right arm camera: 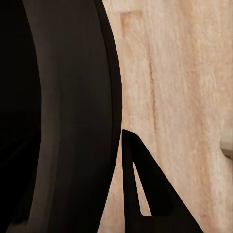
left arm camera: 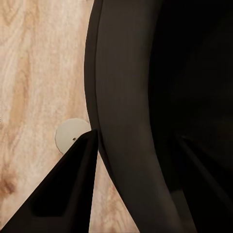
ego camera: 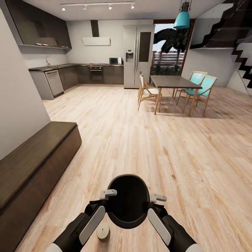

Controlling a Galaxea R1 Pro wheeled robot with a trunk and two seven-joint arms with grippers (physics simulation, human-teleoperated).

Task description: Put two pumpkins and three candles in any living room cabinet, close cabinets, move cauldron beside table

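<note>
Cauldron (ego camera: 128, 201) upright, mouth up, both grippers clamping rim.

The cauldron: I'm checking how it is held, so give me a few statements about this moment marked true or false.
1. Both grippers, left and right, grip the cauldron at its rim. True.
2. A pumpkin sits inside the cauldron. False: its inside looks empty.
3. A candle lies on the floor by the left arm. True.
4. The cabinet has an open drawer. False: no drawer stands open.
</note>
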